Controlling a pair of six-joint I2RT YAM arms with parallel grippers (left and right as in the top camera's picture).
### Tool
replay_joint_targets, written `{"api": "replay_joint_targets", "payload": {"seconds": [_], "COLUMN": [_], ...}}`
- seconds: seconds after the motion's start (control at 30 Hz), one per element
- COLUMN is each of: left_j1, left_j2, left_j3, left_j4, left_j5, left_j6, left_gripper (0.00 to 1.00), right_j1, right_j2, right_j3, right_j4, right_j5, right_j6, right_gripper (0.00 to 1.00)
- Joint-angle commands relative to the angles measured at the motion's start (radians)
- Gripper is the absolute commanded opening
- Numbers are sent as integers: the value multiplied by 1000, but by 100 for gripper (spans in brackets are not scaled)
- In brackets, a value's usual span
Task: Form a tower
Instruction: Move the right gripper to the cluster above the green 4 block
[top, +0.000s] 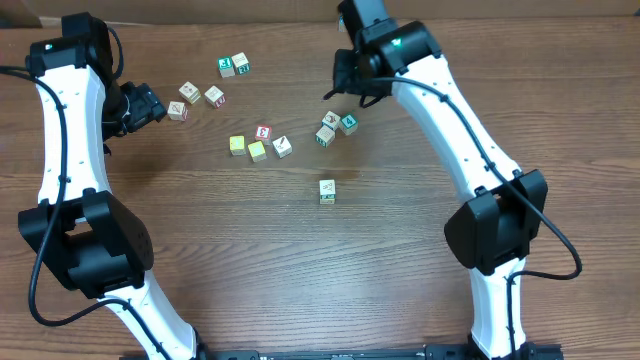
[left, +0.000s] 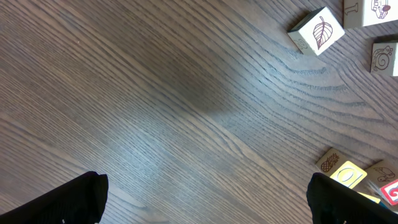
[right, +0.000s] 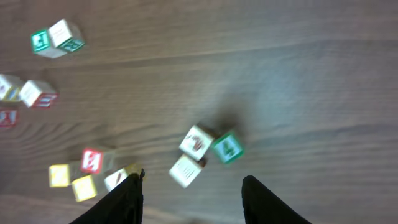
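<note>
The tower (top: 327, 190) is a short stack of small cubes with a white, green-edged top, standing alone in the middle of the table; it shows only in the overhead view. My right gripper (top: 345, 88) (right: 193, 200) hangs high over the far side, open with nothing between its fingers, above a cluster of two white cubes and a green cube (right: 227, 148) (top: 348, 123). My left gripper (top: 152, 103) (left: 205, 205) is at the far left, open wide over bare wood, next to a leaf-printed cube (left: 317, 31).
Loose cubes lie scattered: a green-and-white pair (top: 233, 66) at the back, three by the left gripper (top: 190, 92), and a group with a red-faced cube (top: 263, 132) and yellow cubes (top: 237, 145) left of centre. The table's back edge is close behind both grippers.
</note>
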Motion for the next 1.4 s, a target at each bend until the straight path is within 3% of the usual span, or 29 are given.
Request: {"api": "replay_joint_targets", "payload": {"seconds": [0.0, 0.1, 0.27, 0.37, 0.57, 0.97, 1.37], "left_j1": [-2, -2, -2, -2, -2, -2, -2], "left_j2": [-15, -15, -15, -15, -15, -15, -15], "left_j3": [13, 13, 13, 13, 13, 13, 13], "left_j4": [1, 1, 1, 1, 1, 1, 1], "left_j5": [3, 2, 2, 2, 2, 2, 2], "left_j6": [5, 5, 5, 4, 5, 5, 5], "left_gripper": [100, 99, 100, 99, 100, 100, 99], "right_j1": [-6, -7, -1, 10, 46, 140, 119], "right_j2": [67, 115, 176, 196, 204, 205, 196], "right_j3": [7, 3, -5, -23, -108, -182, -162], "right_j4": [13, 18, -26, -51, 4, 227, 239], "right_j5": [6, 5, 1, -9, -40, -34, 28], "right_j6": [-79, -83, -39, 0, 50, 10, 7], "right_gripper": [48, 48, 36, 33, 26, 26, 33]}}
